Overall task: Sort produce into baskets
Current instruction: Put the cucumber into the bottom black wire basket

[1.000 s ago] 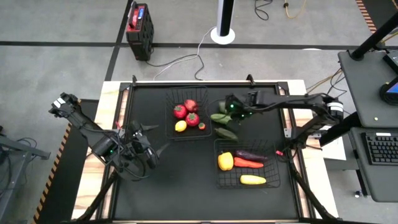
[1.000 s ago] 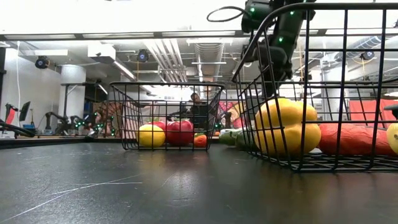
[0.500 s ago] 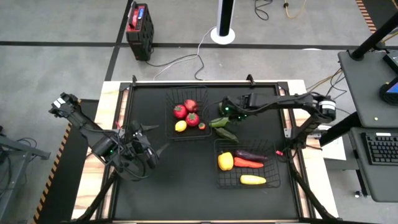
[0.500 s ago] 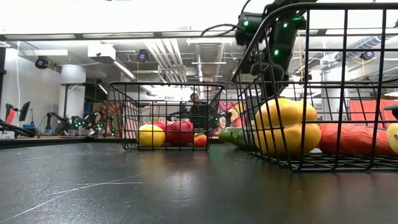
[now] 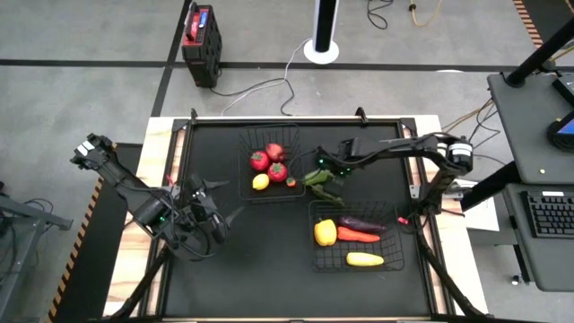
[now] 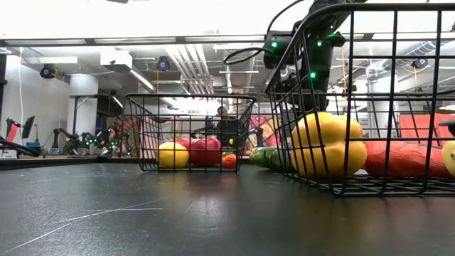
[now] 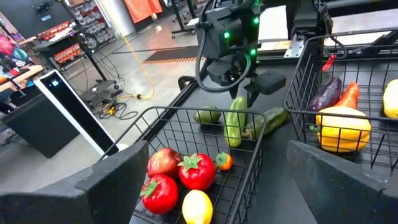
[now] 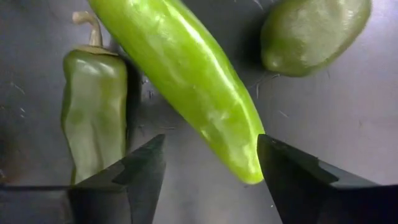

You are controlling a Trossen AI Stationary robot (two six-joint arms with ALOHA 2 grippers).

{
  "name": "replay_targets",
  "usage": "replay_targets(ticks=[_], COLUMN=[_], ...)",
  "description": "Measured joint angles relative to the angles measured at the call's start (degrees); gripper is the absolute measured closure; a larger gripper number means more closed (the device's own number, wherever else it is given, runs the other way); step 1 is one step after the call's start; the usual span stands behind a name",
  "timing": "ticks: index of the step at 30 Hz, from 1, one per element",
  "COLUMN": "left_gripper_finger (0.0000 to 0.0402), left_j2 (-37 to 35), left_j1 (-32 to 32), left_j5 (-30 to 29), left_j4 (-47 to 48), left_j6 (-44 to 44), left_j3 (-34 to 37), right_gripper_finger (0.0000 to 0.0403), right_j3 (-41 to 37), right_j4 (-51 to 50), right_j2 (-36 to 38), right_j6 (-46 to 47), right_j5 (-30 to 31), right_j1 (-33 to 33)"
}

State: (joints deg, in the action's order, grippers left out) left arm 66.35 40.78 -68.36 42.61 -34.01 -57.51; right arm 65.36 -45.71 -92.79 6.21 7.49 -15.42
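Observation:
Three green produce pieces lie on the black mat between the two baskets: a long cucumber [image 8: 186, 81], a green pepper [image 8: 93, 112] and a rounder piece [image 8: 311, 31]. My right gripper [image 5: 321, 169] hangs open just over them, pointing down. Its fingers [image 8: 140, 177] stand either side of the cucumber's end without touching it. The far basket [image 5: 244, 170] holds red pieces and a yellow one. The near-right basket [image 5: 311, 235] holds yellow, purple and orange-red pieces. My left gripper [image 5: 220, 222] waits open at the table's left, aimed at the far basket.
The mat's left and near parts show bare black surface. The far basket's wire wall [image 7: 186, 113] stands just left of the green pieces, and the near basket's wall [image 7: 298, 81] just to the near side of them. A red box [image 5: 199, 31] and cables lie on the floor beyond.
My right gripper has gone a little toward the table's left and near edges, ending over the green pieces between the baskets. My left arm has kept still.

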Motion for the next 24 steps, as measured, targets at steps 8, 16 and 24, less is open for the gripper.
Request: replay_targets(ticks=[8, 16, 24], left_gripper_finger=[0.0039, 0.0039, 0.0039], left_j2=[0.0, 0.0, 0.0], left_j1=[0.0, 0.0, 0.0], left_j5=[0.0, 0.0, 0.0], left_j4=[-0.4, -0.4, -0.4], left_j6=[0.0, 0.0, 0.0], left_j3=[0.1, 0.3, 0.3], right_gripper_finger=[0.0157, 0.0168, 0.0172], right_j3=[0.0, 0.0, 0.0], right_j4=[1.4, 1.4, 1.5], right_j2=[-2.8, -4.8, -6.5], right_j6=[-3.1, -4.6, -5.3], right_j5=[2.0, 3.1, 3.0], right_j1=[0.0, 0.0, 0.0])
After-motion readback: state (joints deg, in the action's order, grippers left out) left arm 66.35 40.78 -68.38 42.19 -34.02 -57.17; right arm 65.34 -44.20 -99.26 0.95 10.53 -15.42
